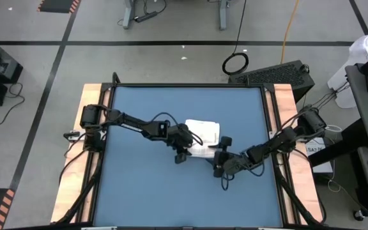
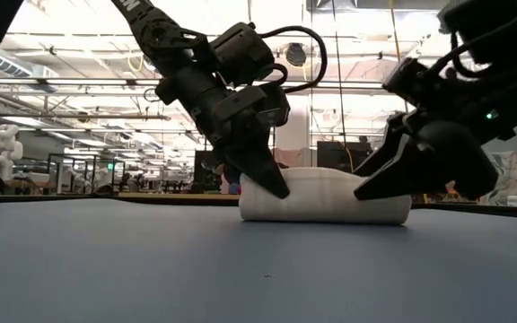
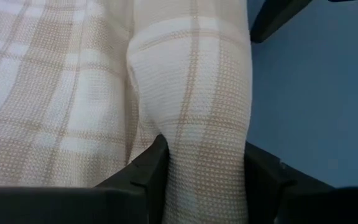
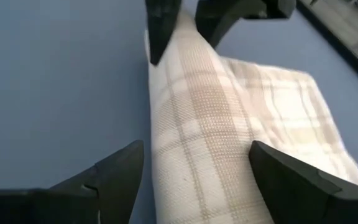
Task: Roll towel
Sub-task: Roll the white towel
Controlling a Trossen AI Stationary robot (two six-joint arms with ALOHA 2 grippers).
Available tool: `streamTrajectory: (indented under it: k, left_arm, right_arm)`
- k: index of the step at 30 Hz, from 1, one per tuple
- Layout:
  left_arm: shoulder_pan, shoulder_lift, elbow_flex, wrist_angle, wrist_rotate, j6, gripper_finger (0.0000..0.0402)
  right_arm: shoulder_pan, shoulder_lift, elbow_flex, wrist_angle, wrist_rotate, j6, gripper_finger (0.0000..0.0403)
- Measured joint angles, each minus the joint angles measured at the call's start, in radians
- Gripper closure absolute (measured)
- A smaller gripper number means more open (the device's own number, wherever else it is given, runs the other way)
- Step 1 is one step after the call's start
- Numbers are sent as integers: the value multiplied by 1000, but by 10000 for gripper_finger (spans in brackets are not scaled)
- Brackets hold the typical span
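Note:
The towel (image 1: 203, 131), white with a beige plaid, lies at the table's middle. Its near part is rolled into a roll (image 2: 326, 206) and the rest lies flat on the far side (image 4: 303, 106). My left gripper (image 3: 204, 180) is shut on the roll's left end. It also shows in the low view (image 2: 272, 184). My right gripper (image 4: 196, 149) is open at the roll's right end, one finger on each side of the roll. It also shows in the low view (image 2: 375, 184). Whether its fingers touch the cloth cannot be told. My left gripper pinches the roll's left end (image 3: 204, 155) between its two fingers, one finger (image 3: 145, 171) on the flat towel's side, the other on the bare table's side. It comes slanting down from the table's left, along the roll. The roll rests on the table.
The blue table top (image 1: 145, 185) lies open around the towel on all sides. Wooden strips (image 1: 91, 102) run along the table's left and right edges, where the arms are mounted.

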Motion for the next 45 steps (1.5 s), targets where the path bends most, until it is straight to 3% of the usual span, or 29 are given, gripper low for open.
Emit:
streamTrajectory:
  k: [8,16,20,29,33,42,45]
  left_arm:
    - [-3,0,-2,15,-22,15,247]
    - [-4,0,-2,7,-23,34,247]
    - [-3,0,-1,7,-14,36,247]
    - [-3,0,-1,6,-11,40,247]
    - [-3,0,-1,7,-12,41,247]
    - [-3,0,-2,37,-12,38,247]
    - [-3,0,-2,43,-12,37,237]
  right_arm:
    - [-26,51,2,10,-27,77,117]
    - [10,-10,-2,83,14,-139,117]
    - [-13,-11,-2,53,13,-150,117]
    - [-110,-9,0,1,-177,15,118]
    - [-119,-9,1,-25,-206,68,119]
    - [-134,-9,3,-81,-272,148,28]
    - [-147,-9,2,-87,-294,147,20]
